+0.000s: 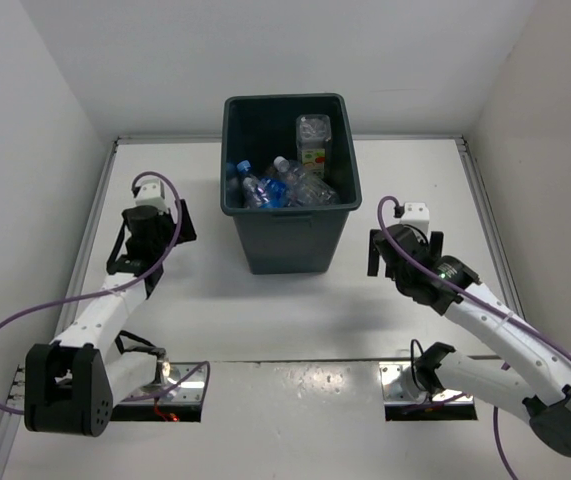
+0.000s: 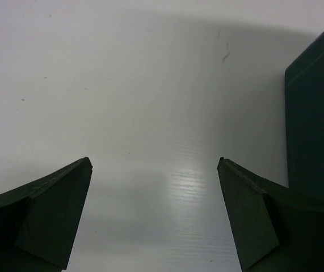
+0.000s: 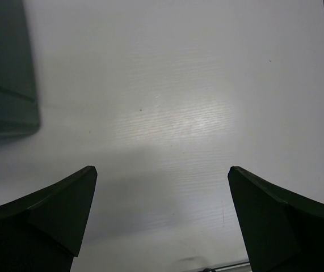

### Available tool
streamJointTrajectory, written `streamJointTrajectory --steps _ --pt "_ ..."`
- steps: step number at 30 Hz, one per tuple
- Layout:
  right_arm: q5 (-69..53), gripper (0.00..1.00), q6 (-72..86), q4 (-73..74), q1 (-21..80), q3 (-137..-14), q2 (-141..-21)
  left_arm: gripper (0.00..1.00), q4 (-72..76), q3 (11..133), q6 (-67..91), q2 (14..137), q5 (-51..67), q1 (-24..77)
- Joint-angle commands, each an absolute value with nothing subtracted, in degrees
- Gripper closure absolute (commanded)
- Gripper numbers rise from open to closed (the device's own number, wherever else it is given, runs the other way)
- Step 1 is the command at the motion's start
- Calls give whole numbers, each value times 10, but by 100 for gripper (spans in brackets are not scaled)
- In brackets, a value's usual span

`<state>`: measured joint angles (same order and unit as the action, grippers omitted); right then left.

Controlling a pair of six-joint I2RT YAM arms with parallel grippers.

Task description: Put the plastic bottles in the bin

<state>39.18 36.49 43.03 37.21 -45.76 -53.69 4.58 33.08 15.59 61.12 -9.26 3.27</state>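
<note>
While the plastic bottles lie heaped inside the bin (mid-worktop), left gripper and right gripper flank it, fingers spread apart, empty.

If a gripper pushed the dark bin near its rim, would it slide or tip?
Probably tip-prone: the bin is tall and narrows toward its base, so a high push has leverage. Its load looks light, only clear plastic bottles, so little weight would steady it. On the smooth white table, a low push would more likely slide it.
</note>
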Motion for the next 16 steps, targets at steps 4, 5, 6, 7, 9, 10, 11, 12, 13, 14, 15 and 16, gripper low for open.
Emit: streamJointTrajectory --steps 4,5,6,7,9,10,11,12,13,14,15,16 --pt "392 0 374 408 369 -454 -532 0 80 317 155 626 -72 28" --pt "398 0 374 402 369 -454 -532 0 80 306 163 618 -72 28" --pt "408 0 374 402 369 -449 -532 0 90 301 163 613 -72 28" --pt "417 0 383 402 369 -449 -532 0 95 301 163 606 -77 28" --pt "422 0 388 402 369 -449 -526 0 95 294 168 599 -77 28" --pt "427 0 388 402 369 -449 -526 0 95 288 168 599 -77 28" --pt "427 0 388 396 369 -444 -526 0 95 288 173 594 -88 28" --pt "427 0 388 396 369 -444 -526 0 95 288 182 594 -93 28" --pt "427 0 388 396 369 -444 -526 0 95 288 182 589 -93 28" --pt "422 0 388 396 369 -444 -526 0 95 288 182 589 -93 28" --pt "422 0 388 396 369 -444 -526 0 95 294 182 589 -93 28" --pt "429 0 388 396 369 -444 -526 0 95 294 182 596 -88 28"
